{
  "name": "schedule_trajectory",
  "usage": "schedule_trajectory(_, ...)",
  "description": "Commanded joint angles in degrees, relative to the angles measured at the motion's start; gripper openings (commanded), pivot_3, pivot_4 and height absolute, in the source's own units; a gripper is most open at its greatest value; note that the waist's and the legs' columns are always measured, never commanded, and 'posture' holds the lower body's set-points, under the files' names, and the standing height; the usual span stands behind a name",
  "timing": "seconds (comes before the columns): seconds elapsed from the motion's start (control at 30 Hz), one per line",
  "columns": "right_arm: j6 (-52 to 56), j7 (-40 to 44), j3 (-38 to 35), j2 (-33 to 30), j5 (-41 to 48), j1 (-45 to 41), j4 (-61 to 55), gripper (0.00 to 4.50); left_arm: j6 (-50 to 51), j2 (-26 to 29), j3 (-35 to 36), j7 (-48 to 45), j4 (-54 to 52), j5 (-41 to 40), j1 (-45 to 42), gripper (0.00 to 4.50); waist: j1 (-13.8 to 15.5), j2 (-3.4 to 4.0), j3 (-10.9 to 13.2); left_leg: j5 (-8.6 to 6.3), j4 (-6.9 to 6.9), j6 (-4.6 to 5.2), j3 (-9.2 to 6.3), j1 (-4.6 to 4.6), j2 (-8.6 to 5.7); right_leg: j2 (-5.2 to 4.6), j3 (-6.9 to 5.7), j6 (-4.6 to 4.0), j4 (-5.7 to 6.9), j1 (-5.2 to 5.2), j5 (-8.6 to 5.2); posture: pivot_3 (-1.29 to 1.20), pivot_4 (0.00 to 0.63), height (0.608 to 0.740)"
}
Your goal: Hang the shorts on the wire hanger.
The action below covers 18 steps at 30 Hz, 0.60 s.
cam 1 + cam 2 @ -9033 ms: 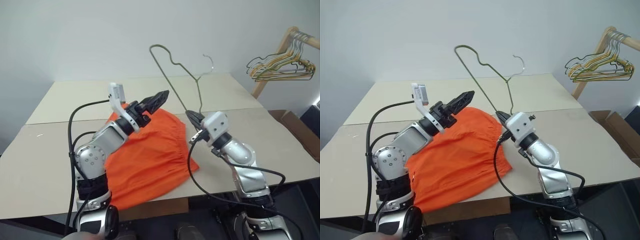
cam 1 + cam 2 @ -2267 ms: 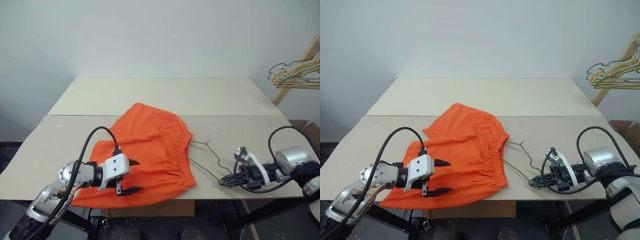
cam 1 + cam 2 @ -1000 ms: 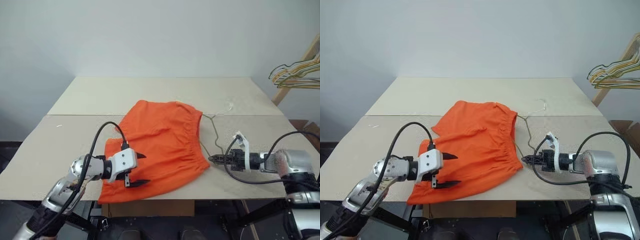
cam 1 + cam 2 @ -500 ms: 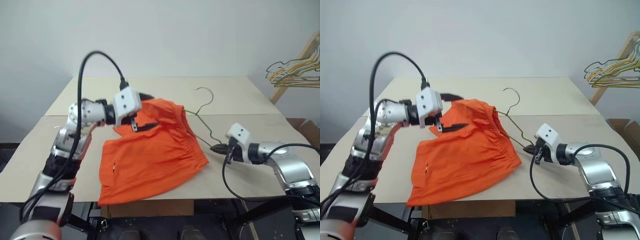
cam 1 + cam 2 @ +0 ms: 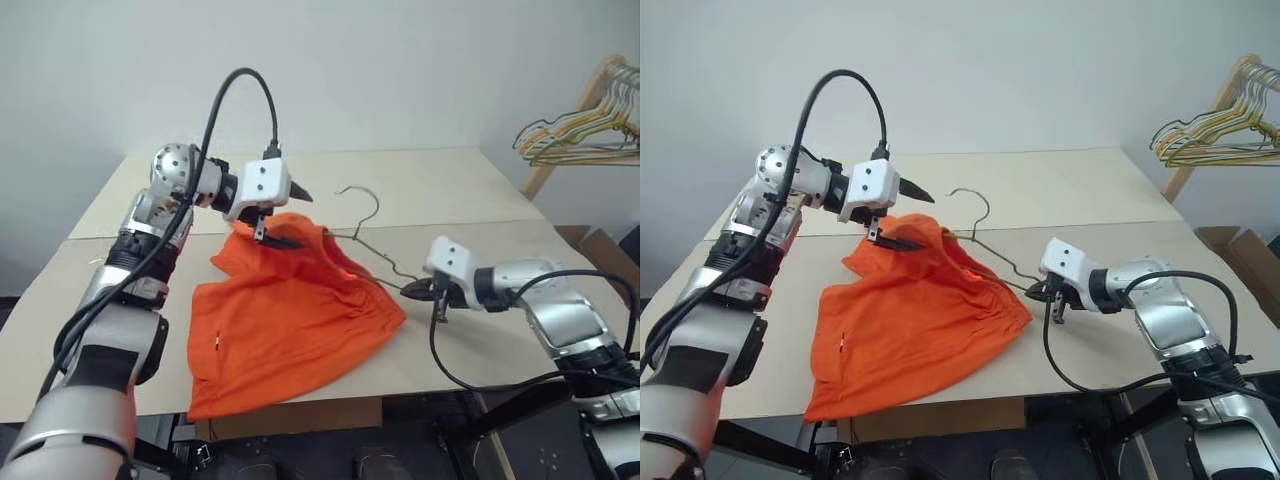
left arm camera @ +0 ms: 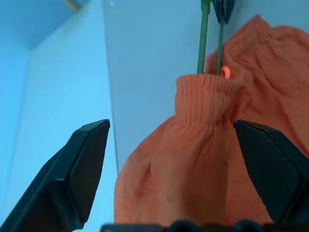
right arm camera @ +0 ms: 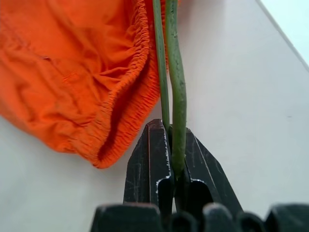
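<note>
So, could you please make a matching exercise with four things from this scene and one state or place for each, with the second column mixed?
Things:
1. left end effector
2. right end effector
3. shorts
4. yellow-green hangers

States or places:
A. hanging on a wooden rack beside the table
B. shut on the wire hanger
C. open, above the raised end of the waistband
D. orange, partly lifted, the rest lying on the table

Pairs: 1-C, 2-B, 3-D, 4-A
</note>
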Motion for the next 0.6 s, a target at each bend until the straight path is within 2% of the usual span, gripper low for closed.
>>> schedule_trajectory(0.03,-1.2,0.94,0.13,0.39,-0.54,-3.01,-2.27,0.0,-1.79,-0.69,-0.4,-3.56,4.67,1.68,-4.5,4.48,-0.01,0.0,0.01,0.0,0.0,0.0,0.0,0.01,0.0,0.0,0.0,0.0,0.01,0.0,0.0,-0.09,0.0,0.74)
schedule_trajectory(0.07,-0.57,0.91,0.14,0.82,-0.33,-3.36,-2.29,0.0,-2.01,-0.83,-0.65,-4.65,5.82,2.16,-5.0,4.48,-0.03,0.0,0.01,0.0,0.0,0.0,-0.01,0.0,0.01,0.01,-0.01,0.01,0.02,0.0,-0.01,-0.09,0.0,0.74)
schedule_trajectory(0.1,-0.38,0.79,0.28,1.12,-0.44,-3.66,-2.25,0.0,-2.55,-0.99,-0.65,-5.08,6.74,2.54,-5.26,4.08,-0.03,0.0,0.01,0.0,-0.01,0.01,-0.01,0.0,0.01,0.01,-0.01,0.01,0.02,-0.02,-0.01,-0.09,0.0,0.74)
schedule_trajectory(0.17,-0.36,0.44,0.63,1.56,-1.05,-4.09,-1.94,0.0,-1.87,-1.63,-0.48,-6.07,8.53,2.88,-5.84,3.93,-0.03,0.0,0.01,-0.02,-0.01,0.03,-0.03,-0.02,0.01,0.01,-0.02,0.02,0.02,-0.03,-0.01,-0.09,0.0,0.74)
schedule_trajectory(0.27,-0.14,0.37,0.82,1.95,-1.5,-4.43,-1.82,0.0,-2.29,-2.11,-0.53,-7.39,10.2,3.83,-6.05,3.22,-0.02,0.0,0.01,-0.02,0.01,0.04,-0.03,-0.05,0.01,0.01,0.0,0.02,0.06,-0.07,-0.02,-0.1,0.0,0.74)
schedule_trajectory(0.6,2.2,-0.95,-0.34,3.36,-1.24,-4.65,-2.64,0.0,-3.43,-3.27,-0.19,-6.5,12.35,6.3,-5.15,0.03,-0.09,0.0,0.01,-0.02,0.03,0.04,-0.04,-0.11,0.01,0.0,0.0,0.02,0.11,-0.15,-0.01,-0.1,0.0,0.74)
